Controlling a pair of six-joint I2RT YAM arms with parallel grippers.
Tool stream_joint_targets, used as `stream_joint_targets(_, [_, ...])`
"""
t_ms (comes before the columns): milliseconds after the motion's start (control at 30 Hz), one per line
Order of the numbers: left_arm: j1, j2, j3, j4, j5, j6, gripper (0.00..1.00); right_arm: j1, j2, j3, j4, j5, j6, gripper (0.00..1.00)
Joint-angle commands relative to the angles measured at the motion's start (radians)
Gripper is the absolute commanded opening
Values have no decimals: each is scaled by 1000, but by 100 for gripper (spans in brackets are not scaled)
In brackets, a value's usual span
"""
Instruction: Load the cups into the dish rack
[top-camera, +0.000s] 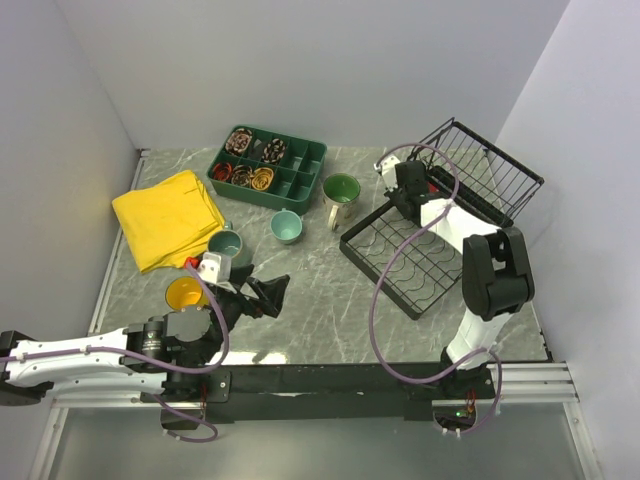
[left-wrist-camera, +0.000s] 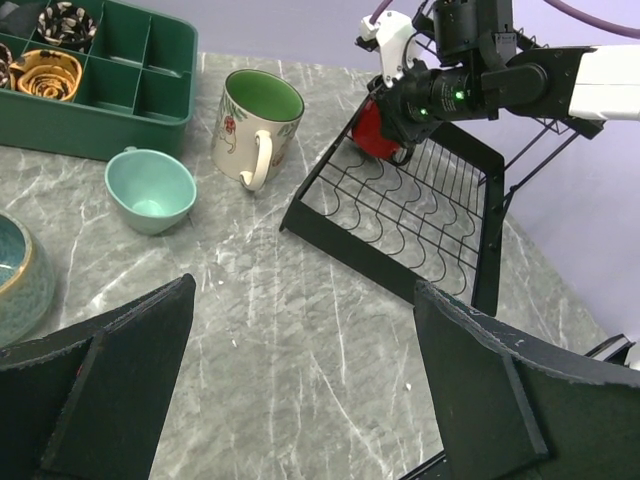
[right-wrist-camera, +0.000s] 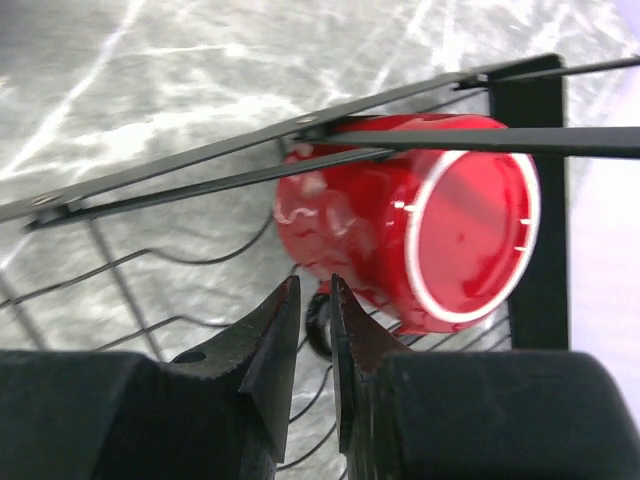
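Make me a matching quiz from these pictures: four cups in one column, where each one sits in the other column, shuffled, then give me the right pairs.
Column one:
1. red mug
2. cream mug
3. small teal cup
4. yellow mug

Column two:
A. upright, between the green tray and the wire rack
B. farthest toward the front left
C. on its side inside the wire rack
D. just in front of the green tray, left of the cream mug

Pairs: 1-C, 2-A, 3-D, 4-B
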Motion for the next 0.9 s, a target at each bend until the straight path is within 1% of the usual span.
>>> stream_joint_targets(0, [-4,1,24,42,0,-34,96,-6,-139,19,-58,-129,17,26])
stream_joint_targets(167, [-1,31,48,-4,-37,-146,96,-5,-316,-30,-124,-313,33,30])
stream_joint_targets(233, [8,45,68,-18,-29,-178,96,-6,-367,-56,-148,-357,43,32])
stream_joint_targets(267, [29,62,76,-24,-2,-185,96,-5,-417,-62,-159,-382,59,33])
stream_joint_targets(333, [66,82,99,-25,49,-193,96,-6,-467,-82,-193,-454,75,38])
stream_joint_targets(367, [119,109,108,-30,114,-195,96,-8,-519,-90,-196,-473,96,40])
stream_joint_targets(400, [156,128,126,-29,165,-193,96,-9,-545,-111,-199,-511,109,45])
stream_joint_targets(433, [195,149,139,-36,210,-204,96,-11,-574,-126,-194,-529,121,48])
stream_joint_targets(467, [280,192,169,-42,321,-212,96,-14,-631,-140,-190,-549,142,50])
stream_joint_targets(500, [325,217,185,-50,377,-212,96,-17,-660,-166,-181,-574,153,57])
stream_joint_targets(533, [368,244,203,-58,426,-213,96,-18,-685,-177,-179,-588,161,60])
stream_joint_targets(567, [444,299,221,-68,480,-212,96,-21,-730,-186,-181,-600,174,63])
stream_joint_targets(600, [478,329,264,-76,573,-209,96,-35,-749,-197,-191,-609,182,69])
stream_joint_targets(633, [511,361,292,-103,622,-203,96,-41,-768,-200,-197,-637,190,72])
stream_joint_targets(667, [564,425,344,-120,661,-198,96,-51,-797,-203,-205,-654,204,74])
stream_joint_targets(700, [589,461,370,-133,749,-192,96,-73,-811,-205,-220,-680,210,76])
stream_joint_targets(733, [611,494,398,-165,784,-181,96,-84,-823,-208,-227,-727,219,77])
stream_joint_targets(767, [647,568,451,-182,807,-179,96,-100,-844,-211,-231,-750,239,78])
stream_joint_targets(833, [686,643,507,-214,877,-184,96,-142,-863,-225,-234,-801,259,79])
stream_joint_targets(867, [718,719,568,-246,893,-190,96,-156,-881,-240,-228,-845,265,80])
